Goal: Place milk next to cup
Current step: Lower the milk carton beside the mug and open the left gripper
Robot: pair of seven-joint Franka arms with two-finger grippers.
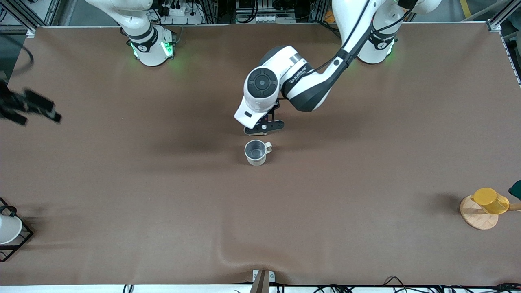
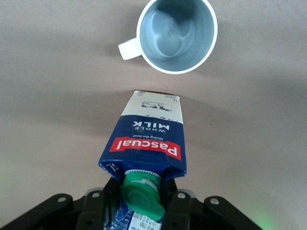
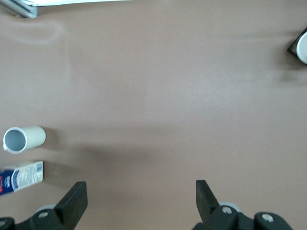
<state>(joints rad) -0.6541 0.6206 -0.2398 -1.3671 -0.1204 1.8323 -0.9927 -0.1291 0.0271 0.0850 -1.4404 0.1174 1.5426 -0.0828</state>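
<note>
The cup [image 1: 256,152], a cream-beige mug with a grey inside, stands upright mid-table. It also shows in the left wrist view [image 2: 176,34] and the right wrist view [image 3: 24,139]. My left gripper [image 1: 263,128] is shut on the top of the milk [image 2: 148,139], a dark blue carton with a green cap [image 2: 143,194] and red label. It holds the carton upright close beside the cup, on the side farther from the front camera, with a small gap between them. In the front view my left hand hides the milk. My right gripper [image 3: 139,194] is open and empty, moving over the right arm's end of the table [image 1: 28,108].
A yellow cup on a wooden stand [image 1: 488,201] is near the table's edge at the left arm's end. A white cup in a black wire rack [image 1: 8,230] is at the right arm's end, nearer the front camera. A dark green object [image 1: 516,189] shows beside the yellow cup.
</note>
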